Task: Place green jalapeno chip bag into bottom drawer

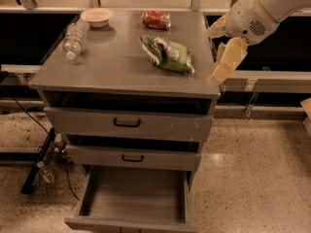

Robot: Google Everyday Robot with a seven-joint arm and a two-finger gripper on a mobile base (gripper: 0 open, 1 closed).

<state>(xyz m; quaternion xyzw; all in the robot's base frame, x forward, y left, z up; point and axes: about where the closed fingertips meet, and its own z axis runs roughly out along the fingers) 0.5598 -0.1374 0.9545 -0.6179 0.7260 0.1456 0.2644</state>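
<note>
- Four things lie on the bench [112,69] top.
- Clear bottle [73,35] on its side near the back-left corner.
- Tan bowl [97,16] at the back edge, just right of the bottle.
- Open bottom drawer [131,198] pulled out below the front edge, grey inside showing.
- Red can [156,19] on its side at the back edge, right of middle.
- Green bag [167,55] flat near the right edge, in front of the can, apart from it.
- Cream gripper [214,57] just off the right edge, beside the bag, not touching it, fingers apart.
</note>
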